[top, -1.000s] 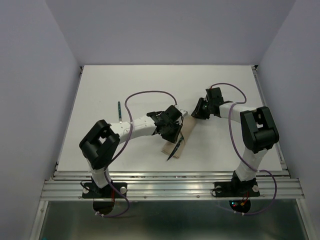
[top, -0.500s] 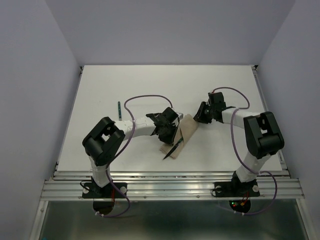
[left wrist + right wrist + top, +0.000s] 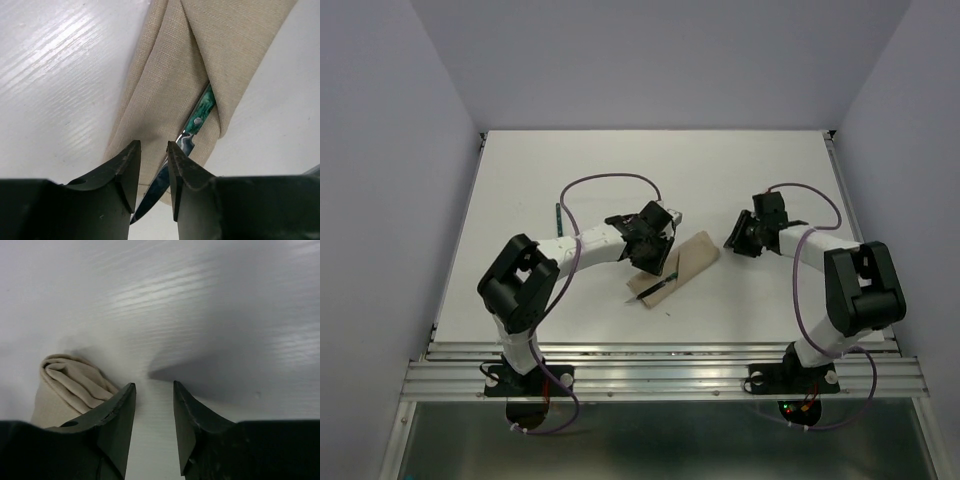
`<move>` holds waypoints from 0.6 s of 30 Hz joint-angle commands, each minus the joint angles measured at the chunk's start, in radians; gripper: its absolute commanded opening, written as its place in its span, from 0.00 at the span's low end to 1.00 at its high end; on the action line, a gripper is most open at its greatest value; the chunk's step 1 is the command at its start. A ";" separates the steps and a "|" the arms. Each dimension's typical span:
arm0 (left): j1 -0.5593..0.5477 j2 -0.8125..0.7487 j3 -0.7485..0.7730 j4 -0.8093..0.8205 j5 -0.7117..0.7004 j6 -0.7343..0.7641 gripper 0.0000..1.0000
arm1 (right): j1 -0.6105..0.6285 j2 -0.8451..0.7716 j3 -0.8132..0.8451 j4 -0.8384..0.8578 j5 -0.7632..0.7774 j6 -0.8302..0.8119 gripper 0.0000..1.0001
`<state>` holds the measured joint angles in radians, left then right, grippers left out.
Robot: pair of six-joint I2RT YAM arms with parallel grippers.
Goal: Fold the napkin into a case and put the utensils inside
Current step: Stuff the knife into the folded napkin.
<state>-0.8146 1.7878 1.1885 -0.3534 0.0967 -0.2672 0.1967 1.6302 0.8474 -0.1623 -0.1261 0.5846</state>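
The napkin lies folded into a narrow beige case, slanting across the middle of the table. A green-handled utensil is tucked under its fold, and the silver blade sticks out of the near end. My left gripper hovers over that end, open, with the blade running below the gap between the fingertips. My right gripper is open over bare table, just right of the case's far end. Another utensil lies alone at the left.
White table with purple walls on three sides. A metal rail runs along the near edge, by the arm bases. Purple cables loop above both arms.
The left gripper opened and drew back up and left, leaving the utensil in the fold. The case turned to a flatter slant. The right gripper moved right, off the napkin, and widened.
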 commanded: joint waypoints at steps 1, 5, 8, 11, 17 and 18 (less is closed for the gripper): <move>0.000 -0.106 0.026 -0.010 0.026 0.049 0.43 | -0.023 -0.090 -0.051 -0.048 -0.009 0.015 0.48; -0.009 -0.085 0.039 -0.012 0.034 0.074 0.49 | -0.023 -0.144 -0.122 -0.008 -0.093 0.053 0.56; -0.018 -0.068 0.040 -0.010 0.040 0.094 0.50 | -0.023 -0.196 -0.169 0.067 -0.159 0.089 0.58; -0.029 -0.054 0.042 0.004 0.044 0.137 0.50 | -0.023 -0.225 -0.226 0.141 -0.225 0.138 0.60; -0.035 -0.002 0.059 0.027 0.087 0.189 0.50 | -0.014 -0.173 -0.219 0.196 -0.248 0.152 0.59; -0.037 0.005 0.065 0.022 0.090 0.194 0.50 | -0.014 -0.156 -0.215 0.202 -0.253 0.153 0.59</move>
<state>-0.8436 1.7653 1.2011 -0.3416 0.1551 -0.1284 0.1726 1.4456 0.6178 -0.0578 -0.3393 0.7147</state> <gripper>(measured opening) 0.499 0.595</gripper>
